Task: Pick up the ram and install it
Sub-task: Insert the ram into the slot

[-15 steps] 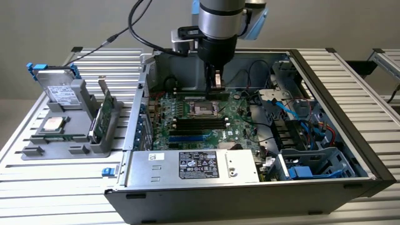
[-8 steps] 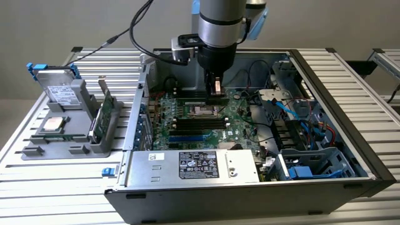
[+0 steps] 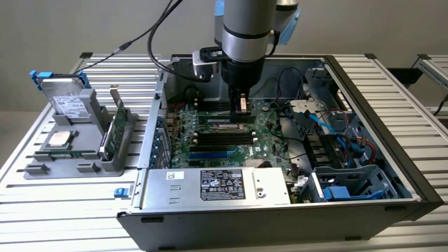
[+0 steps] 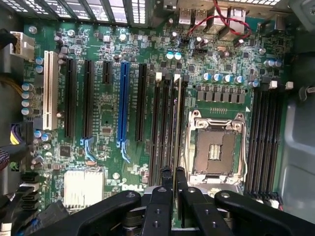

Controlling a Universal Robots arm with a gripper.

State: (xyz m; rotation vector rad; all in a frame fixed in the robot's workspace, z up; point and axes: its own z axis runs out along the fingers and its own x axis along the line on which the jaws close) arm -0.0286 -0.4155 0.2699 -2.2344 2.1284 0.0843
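In the exterior view we see the arm reaching down into the open computer case point(image 3: 392, 152), its gripper point(image 3: 242, 107) low over the motherboard point(image 3: 210, 149). On the exterior view's left a grey tray point(image 3: 39, 169) holds a hard drive point(image 3: 68, 102) and an expansion card point(image 3: 119, 126).

In the wrist view the gripper point(image 4: 173, 172) has its two black fingers point(image 4: 165, 173) drawn close and clamped on the ram point(image 4: 175, 118). We see the ram edge-on as a thin strip running along the memory slots point(image 4: 161, 123), just beside the empty processor socket point(image 4: 214, 152). We cannot tell whether it is seated in a slot or above it.
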